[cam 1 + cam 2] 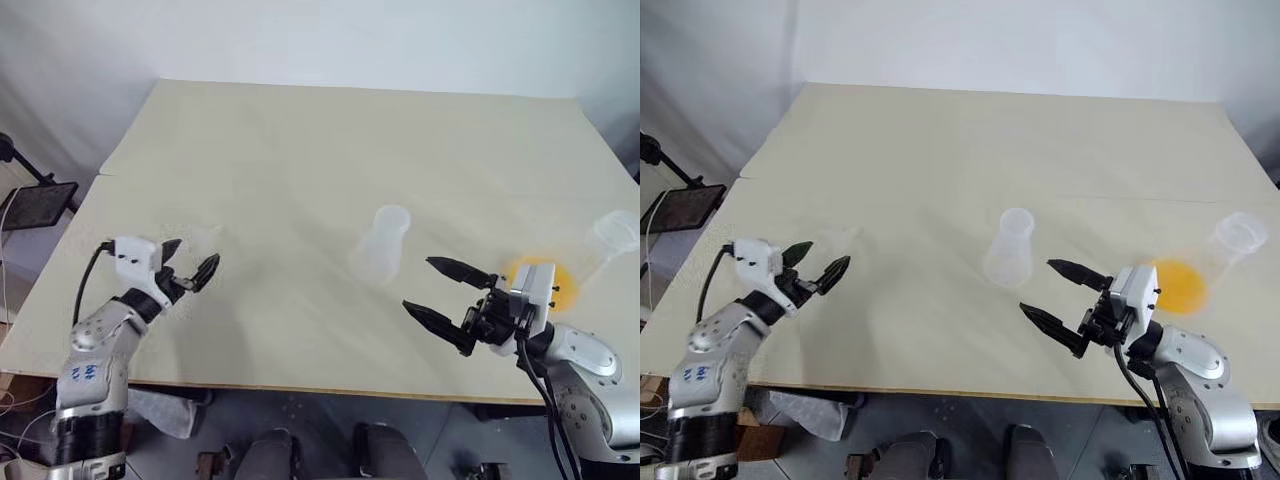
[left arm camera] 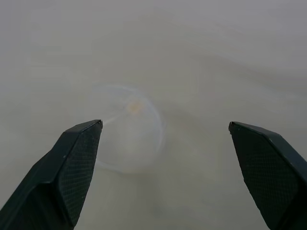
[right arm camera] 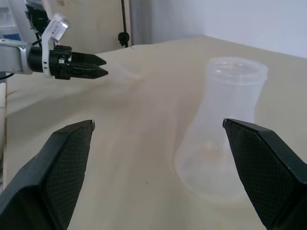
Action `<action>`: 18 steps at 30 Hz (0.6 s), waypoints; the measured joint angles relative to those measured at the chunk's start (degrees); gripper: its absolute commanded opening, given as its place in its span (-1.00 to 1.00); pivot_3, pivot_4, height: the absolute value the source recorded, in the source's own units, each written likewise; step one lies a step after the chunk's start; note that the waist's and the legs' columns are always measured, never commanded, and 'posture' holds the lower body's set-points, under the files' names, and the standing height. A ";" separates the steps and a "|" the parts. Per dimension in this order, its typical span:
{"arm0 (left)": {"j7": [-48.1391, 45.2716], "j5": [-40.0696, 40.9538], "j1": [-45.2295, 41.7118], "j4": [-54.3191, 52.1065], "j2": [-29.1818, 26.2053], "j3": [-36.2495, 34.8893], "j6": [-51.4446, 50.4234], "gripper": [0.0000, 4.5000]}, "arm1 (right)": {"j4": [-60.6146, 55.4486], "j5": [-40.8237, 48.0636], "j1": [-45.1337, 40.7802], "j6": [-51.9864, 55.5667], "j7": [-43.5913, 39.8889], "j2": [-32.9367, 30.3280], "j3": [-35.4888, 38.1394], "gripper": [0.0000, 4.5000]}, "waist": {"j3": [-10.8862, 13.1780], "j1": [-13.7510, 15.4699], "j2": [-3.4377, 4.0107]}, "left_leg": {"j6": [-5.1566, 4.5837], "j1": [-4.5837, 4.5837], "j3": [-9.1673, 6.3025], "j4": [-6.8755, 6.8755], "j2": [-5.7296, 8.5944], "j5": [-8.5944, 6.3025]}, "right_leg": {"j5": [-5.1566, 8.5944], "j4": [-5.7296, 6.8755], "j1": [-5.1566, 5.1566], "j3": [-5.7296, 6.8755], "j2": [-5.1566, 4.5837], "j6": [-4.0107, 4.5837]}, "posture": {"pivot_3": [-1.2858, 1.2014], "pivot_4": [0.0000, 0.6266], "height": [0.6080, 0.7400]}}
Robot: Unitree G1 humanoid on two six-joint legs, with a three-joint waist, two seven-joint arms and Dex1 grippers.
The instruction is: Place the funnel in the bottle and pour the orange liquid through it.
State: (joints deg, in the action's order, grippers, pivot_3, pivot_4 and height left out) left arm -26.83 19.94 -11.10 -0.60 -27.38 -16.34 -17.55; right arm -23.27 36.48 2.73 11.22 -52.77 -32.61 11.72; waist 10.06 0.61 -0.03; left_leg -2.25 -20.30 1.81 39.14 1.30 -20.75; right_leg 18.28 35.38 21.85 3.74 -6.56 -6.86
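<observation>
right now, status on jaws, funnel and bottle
Left gripper and right gripper: jaws open, empty. Funnel on table ahead of left gripper. Bottle upright, untouched; orange liquid in flask. Nothing between.

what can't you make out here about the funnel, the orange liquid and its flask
- The funnel: left wrist view shows a faint clear blur between the open left gripper fingers; its spout and which way it lies cannot be told.
- The orange liquid: head views, partly behind the right gripper body; its depth is unclear.
- The round flask: its belly outline is too faint against the table.
</observation>
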 measured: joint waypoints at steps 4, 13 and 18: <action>0.66 -1.31 -2.73 4.07 0.73 2.26 -0.10 0.99 | -1.50 -0.04 0.67 -0.02 1.17 0.02 0.04 1.00 | 0.00 0.02 0.00 | 0.01 0.00 0.01 0.01 0.00 0.01 | 0.00 0.02 0.01 0.01 0.00 0.00 | 0.03 -0.52 1.00; 1.06 -1.98 -7.07 9.11 2.66 2.97 1.06 0.45 | -3.03 -0.36 3.15 -0.48 3.16 0.10 0.28 1.00 | 0.00 0.60 0.00 | 0.02 0.01 0.01 0.04 0.00 0.02 | 0.00 0.03 0.00 0.01 0.00 0.00 | 0.03 -0.52 1.00; 1.01 -2.29 -8.91 11.44 2.79 3.50 1.67 -0.26 | -3.65 -0.70 4.43 -1.37 3.62 0.19 0.53 1.00 | 0.00 0.76 0.00 | 0.03 0.00 0.00 0.04 0.00 0.02 | 0.00 0.03 -0.01 0.04 0.01 -0.01 | 0.03 -0.52 1.00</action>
State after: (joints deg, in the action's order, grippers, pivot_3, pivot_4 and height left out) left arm -25.82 17.65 -20.01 10.84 -24.59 -12.84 -15.89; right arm -26.92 35.78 7.16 9.85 -49.15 -32.41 12.25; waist 10.06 1.37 -0.03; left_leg -2.22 -20.29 1.82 39.18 1.31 -20.73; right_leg 18.27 35.41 21.85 3.78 -6.56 -6.87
